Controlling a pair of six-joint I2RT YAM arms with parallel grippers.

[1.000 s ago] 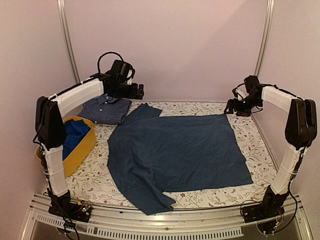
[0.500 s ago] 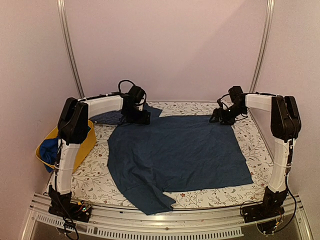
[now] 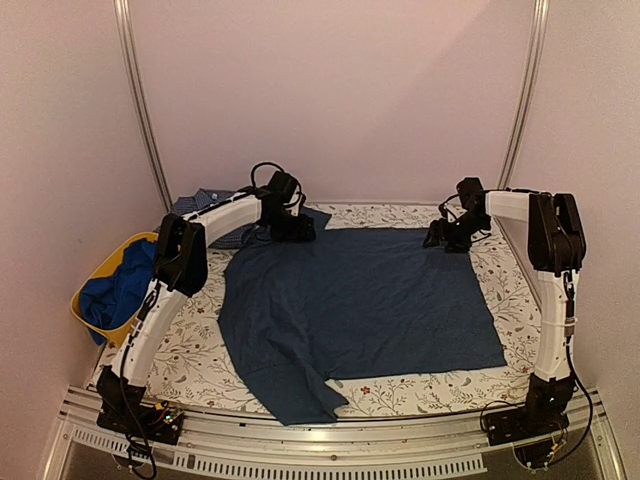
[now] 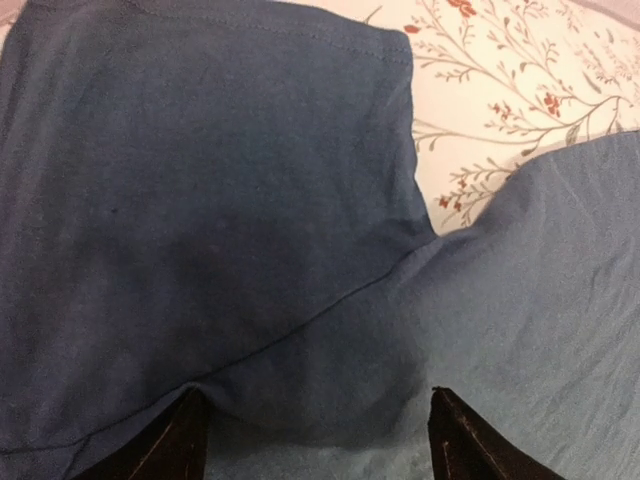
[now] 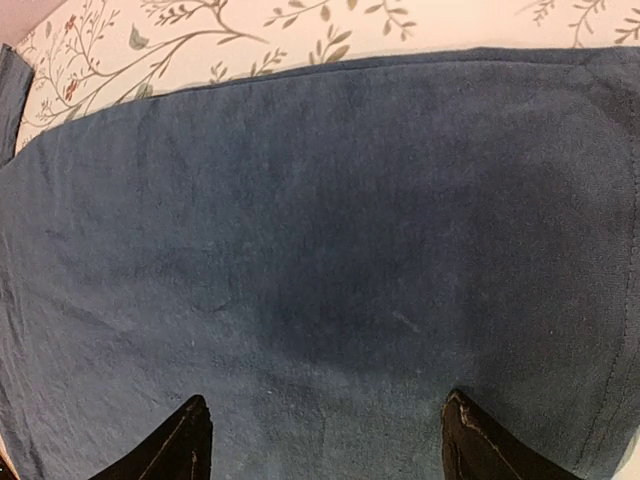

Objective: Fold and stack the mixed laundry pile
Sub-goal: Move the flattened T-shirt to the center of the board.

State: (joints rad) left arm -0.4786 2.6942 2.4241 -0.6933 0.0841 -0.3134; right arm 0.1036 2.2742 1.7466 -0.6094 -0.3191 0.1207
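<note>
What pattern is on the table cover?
Cream table cover with leafy vines and small red flowers; clearest in the left wrist view.

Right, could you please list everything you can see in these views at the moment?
T-shirt: 1, dark blue, spread flat across the middle of the table.
checked shirt: 1, blue, far left corner, partly hidden behind the left arm.
tub: 1, yellow, at the table's left edge.
bunched garment: 1, bright blue, inside the tub.
table cover: 1, white with a floral print, under the T-shirt.
frame posts: 2, silver, at the back corners.
left gripper: 1, black, open, over the T-shirt where the far sleeve meets the body.
right gripper: 1, black, open, over the T-shirt's far right corner.
</note>
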